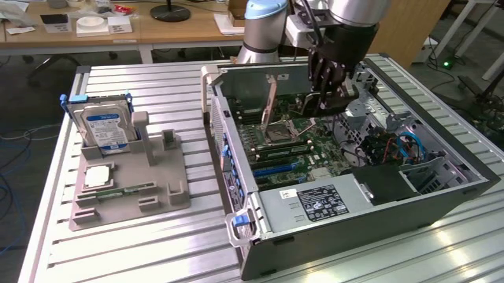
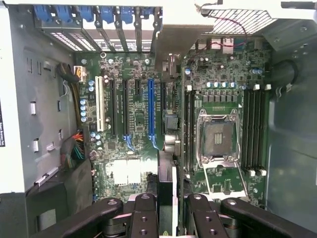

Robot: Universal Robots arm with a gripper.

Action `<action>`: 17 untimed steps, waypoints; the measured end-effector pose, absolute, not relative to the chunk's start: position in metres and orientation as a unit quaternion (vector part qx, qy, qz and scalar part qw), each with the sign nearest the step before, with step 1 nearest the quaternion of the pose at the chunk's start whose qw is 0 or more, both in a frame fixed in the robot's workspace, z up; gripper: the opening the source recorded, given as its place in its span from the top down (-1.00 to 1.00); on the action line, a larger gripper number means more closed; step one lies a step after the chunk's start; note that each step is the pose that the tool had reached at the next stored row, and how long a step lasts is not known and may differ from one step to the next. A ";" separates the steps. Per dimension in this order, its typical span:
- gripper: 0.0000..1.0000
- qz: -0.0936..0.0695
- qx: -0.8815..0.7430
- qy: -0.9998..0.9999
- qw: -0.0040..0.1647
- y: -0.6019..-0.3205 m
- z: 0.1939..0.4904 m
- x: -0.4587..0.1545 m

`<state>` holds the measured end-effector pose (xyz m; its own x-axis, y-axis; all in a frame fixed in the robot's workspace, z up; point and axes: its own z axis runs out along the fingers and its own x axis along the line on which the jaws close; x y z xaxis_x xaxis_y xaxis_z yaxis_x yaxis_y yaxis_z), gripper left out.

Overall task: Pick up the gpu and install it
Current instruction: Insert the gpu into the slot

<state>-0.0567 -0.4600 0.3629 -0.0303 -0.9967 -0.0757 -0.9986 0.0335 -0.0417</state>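
Broadly, a ribbed metal tabletop [image 1: 141, 247] carries an open computer case [image 1: 354, 230] lying on its side, its walls rising around the motherboard [image 1: 307, 153]. At the exterior view's left, well apart from the case, sits a gray holder [image 1: 150, 194]. A hard drive [image 1: 106, 127] stands upright in it and a memory stick [image 1: 122, 193] lies flat near its front edge.

The arm reaches down through the open side, and the gripper [image 1: 327, 88] hangs inside, near the case's middle. Its fingers [image 2: 143, 208] are opening around the gpu [image 2: 166, 183], which the wrist view shows edge-on, as a thin card running away from the gripper [image 2: 171, 198] over the board. The card lines up just beside the long blue slot [image 2: 150, 109], between it and the empty processor socket [image 2: 216, 136]. Whether its lower edge touches the board cannot be told. Open board lies on both sides of the card.
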 end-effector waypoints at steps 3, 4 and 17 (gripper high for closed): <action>0.45 0.011 -0.695 0.718 0.042 -0.461 0.357 -0.057; 0.45 0.011 -0.695 0.718 0.042 -0.462 0.355 -0.057; 0.45 0.011 -0.695 0.718 0.042 -0.467 0.332 -0.057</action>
